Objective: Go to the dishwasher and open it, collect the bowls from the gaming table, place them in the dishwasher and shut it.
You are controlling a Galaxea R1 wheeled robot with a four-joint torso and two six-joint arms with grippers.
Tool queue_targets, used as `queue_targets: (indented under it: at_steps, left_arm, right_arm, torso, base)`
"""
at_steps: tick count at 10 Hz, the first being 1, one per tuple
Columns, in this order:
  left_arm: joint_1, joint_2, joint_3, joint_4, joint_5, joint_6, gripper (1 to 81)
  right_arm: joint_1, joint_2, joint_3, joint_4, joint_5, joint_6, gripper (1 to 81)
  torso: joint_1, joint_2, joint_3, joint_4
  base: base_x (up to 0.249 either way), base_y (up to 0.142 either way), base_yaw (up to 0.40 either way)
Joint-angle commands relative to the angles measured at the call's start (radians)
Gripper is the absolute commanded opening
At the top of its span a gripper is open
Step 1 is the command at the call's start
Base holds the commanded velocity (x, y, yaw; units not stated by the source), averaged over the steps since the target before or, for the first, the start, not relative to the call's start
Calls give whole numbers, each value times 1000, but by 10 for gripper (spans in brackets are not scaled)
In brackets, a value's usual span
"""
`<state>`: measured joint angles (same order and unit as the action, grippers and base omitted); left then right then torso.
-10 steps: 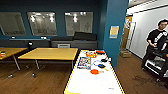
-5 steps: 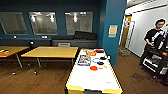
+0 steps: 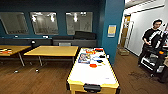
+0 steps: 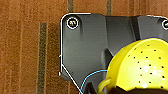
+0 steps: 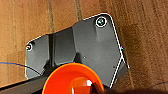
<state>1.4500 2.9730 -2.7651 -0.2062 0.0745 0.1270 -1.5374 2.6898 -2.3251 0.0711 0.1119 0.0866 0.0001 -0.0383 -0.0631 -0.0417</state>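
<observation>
The fingers (image 5: 96, 88) of the right gripper show as a dark shape closed over the rim of an orange bowl (image 5: 72, 80). In the right wrist view you see this bowl open side up, carried above the brown wooden floor (image 5: 140, 37), with a glossy highlight inside it.

The fingers (image 4: 88, 90) of the left gripper show as a small dark tip just beside a yellow bowl (image 4: 140, 67). In the left wrist view this bowl is perforated with small holes, has a loop handle at its edge, and hangs over the same plank floor, so you can read it as gripped, although the contact itself is mostly hidden.

In the head view, locate the gaming table (image 3: 92, 75) directly ahead, its near end toward you. Its white surface carries a cluster of small coloured items at the far end, among them an orange object (image 3: 93, 65) nearer the middle. A wooden table (image 3: 53, 50) stands to its left, just beside the far corner. A teal column (image 3: 112, 15) with a paper notice (image 3: 111, 30) rises behind the gaming table. A person (image 3: 151, 42) in dark clothing stands at the right, well apart from the gaming table, at a control rig.
</observation>
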Motion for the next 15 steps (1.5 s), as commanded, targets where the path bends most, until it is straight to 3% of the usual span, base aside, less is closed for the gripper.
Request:
queue_targets:
  at_steps: [1,4,13,15]
  left_arm:
    - [-52,-11,-7,-6,57,3,10]
    - [-53,-9,-7,-7,56,5,10]
    - [-53,-12,-7,-9,45,6,10]
    - [-52,-9,-7,-7,44,6,10]
  right_arm:
    - [47,-23,3,-14,-49,-2,10]
    - [45,-22,3,-14,-49,-2,10]
    - [45,-9,-11,-24,-51,-4,10]
    - [47,-8,-11,-24,-51,-2,10]
  torso:
    - [0,0,0,0]
    - [0,0,0,0]
    - [0,-1,0,0]
    - [1,-1,0,0]
  base:
    - [-181,0,0]
    - [-131,0,0]
    - [0,0,0]
    - [0,0,-328]
